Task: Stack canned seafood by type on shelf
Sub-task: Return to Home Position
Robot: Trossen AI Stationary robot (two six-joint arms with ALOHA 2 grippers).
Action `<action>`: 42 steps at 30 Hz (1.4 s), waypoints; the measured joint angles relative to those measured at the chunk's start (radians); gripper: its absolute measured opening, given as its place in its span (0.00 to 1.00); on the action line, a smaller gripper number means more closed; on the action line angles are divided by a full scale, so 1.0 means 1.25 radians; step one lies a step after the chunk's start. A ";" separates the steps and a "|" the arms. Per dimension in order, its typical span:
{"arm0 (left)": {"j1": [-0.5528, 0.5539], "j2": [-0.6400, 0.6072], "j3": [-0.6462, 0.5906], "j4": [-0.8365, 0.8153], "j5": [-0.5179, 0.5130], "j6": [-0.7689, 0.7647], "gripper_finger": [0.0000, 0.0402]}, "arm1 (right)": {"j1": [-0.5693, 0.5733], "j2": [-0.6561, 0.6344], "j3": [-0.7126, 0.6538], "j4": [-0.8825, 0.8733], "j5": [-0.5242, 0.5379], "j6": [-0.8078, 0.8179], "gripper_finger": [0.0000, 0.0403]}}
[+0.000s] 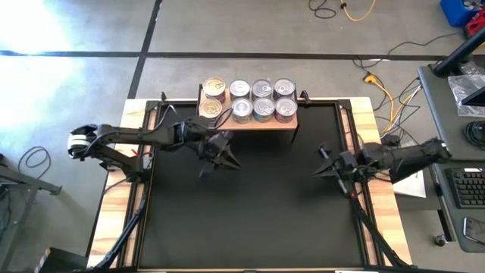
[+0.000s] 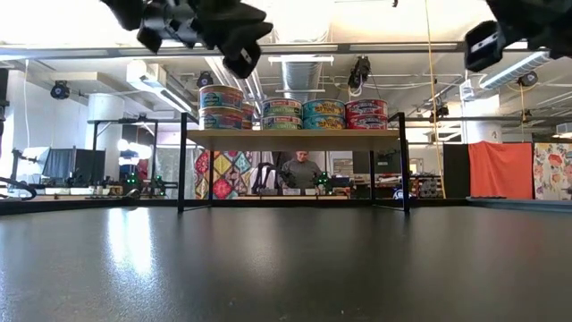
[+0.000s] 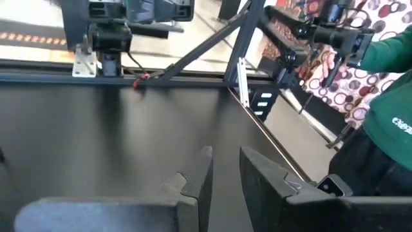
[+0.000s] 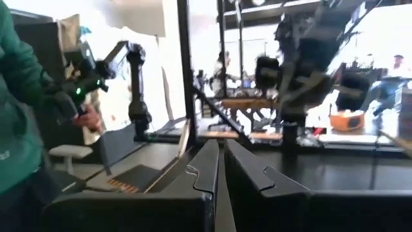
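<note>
The canned seafood [image 1: 250,99] stands on the shelf [image 1: 258,124] at the table's far edge, in two rows of short stacks. The left stacks have gold lids [image 1: 214,89], the others silver. In the low view the stacks [image 2: 295,114] show blue, green, teal and red labels on the shelf's board [image 2: 295,134]. My left gripper [image 1: 229,159] hovers above the black table just in front of the shelf's left end. Its fingers [image 3: 225,177] are nearly together with nothing between them. My right gripper [image 1: 322,168] hangs shut and empty near the table's right edge [image 4: 221,161].
The black table top [image 1: 258,220] has wooden edges [image 1: 114,189]. A person in a green sleeve [image 3: 386,96] shows in the left wrist view, and the same sleeve [image 4: 19,96] shows in the right wrist view. Cables and a desk with a keyboard [image 1: 470,186] lie to the right.
</note>
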 joint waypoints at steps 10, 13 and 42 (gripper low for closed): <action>0.006 -0.184 -0.333 0.289 -0.099 -0.126 0.15 | 0.002 -0.153 0.143 -0.501 0.046 -0.040 0.04; 0.001 -0.309 -0.449 0.328 -0.204 -0.156 0.15 | 0.001 -0.161 0.170 -0.517 0.052 -0.076 0.04; -0.011 -0.951 -0.677 0.074 -0.377 -0.109 0.15 | 0.000 -0.175 -0.086 -0.165 0.021 0.054 0.04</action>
